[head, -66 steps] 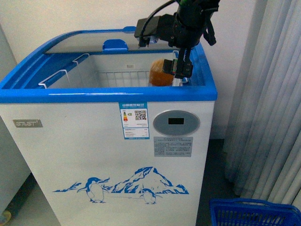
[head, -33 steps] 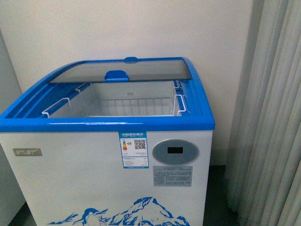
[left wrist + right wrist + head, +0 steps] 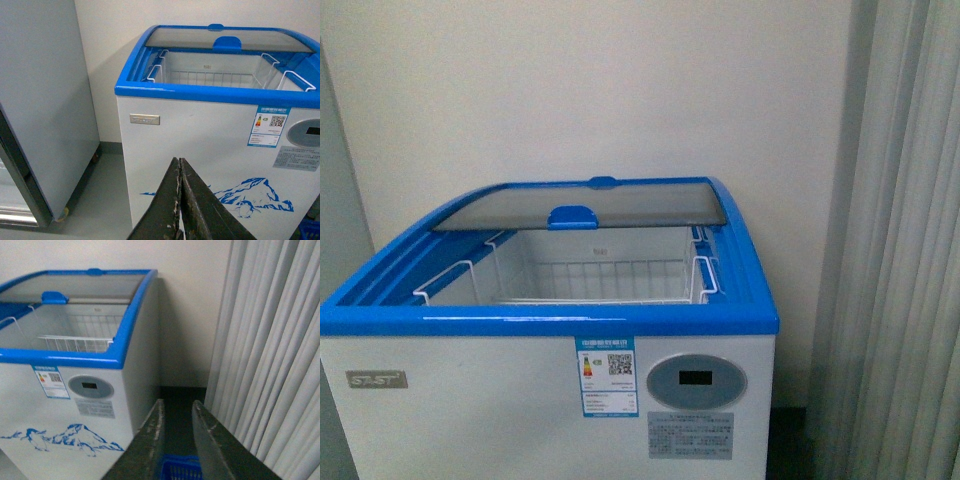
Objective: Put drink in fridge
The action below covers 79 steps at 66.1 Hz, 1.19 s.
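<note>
Presently the fridge is standing against the wall, glass lid sitting slid toward the back, white wire baskets showing inside; the drink is not showing in any view. Left end effector is hanging with fingers pressed together, holding nothing, before the fridge front. Right end effector is hanging slightly parted, empty, above a blue basket beside the curtain.

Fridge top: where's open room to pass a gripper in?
Fridge is open in front, between the blue front rim and the glass lid slid to the back. White wire baskets line that opening. No drink visible there.
</note>
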{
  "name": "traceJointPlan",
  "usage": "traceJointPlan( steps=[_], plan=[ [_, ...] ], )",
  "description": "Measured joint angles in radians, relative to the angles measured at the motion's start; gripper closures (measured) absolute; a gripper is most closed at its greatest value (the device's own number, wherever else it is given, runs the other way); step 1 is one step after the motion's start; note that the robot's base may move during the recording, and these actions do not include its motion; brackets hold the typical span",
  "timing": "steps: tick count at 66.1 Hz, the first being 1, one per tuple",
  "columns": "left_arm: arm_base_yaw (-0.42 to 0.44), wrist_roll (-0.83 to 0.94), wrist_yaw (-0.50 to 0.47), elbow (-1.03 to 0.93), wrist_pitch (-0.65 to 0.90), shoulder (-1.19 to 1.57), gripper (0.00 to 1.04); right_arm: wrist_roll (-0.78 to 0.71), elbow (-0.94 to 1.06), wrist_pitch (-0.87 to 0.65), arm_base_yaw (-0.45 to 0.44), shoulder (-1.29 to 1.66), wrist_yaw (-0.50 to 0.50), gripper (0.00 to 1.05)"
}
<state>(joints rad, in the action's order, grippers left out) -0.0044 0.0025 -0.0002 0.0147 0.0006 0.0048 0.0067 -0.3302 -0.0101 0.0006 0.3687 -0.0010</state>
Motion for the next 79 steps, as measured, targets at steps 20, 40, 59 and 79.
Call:
traceJointPlan(
  steps=[20,40,59,79],
  plan=[
    [0.0,0.0,0.0,0.0,0.0,0.0,1.02,-0.003,0.138,-0.048,0.0,-0.109,-0.001,1.02],
    [0.0,0.0,0.0,0.0,0.0,0.0,1.02,-0.003,0.21,0.029,0.0,-0.272,0.0,1.02],
    [0.0,0.0,0.0,0.0,0.0,0.0,1.02,-0.003,0.262,0.023,0.0,-0.305,0.0,1.02],
    [0.0,0.0,0.001,0.0,0.0,0.0,1.02,-0.004,0.314,0.013,0.0,-0.358,0.0,0.94]
  ],
)
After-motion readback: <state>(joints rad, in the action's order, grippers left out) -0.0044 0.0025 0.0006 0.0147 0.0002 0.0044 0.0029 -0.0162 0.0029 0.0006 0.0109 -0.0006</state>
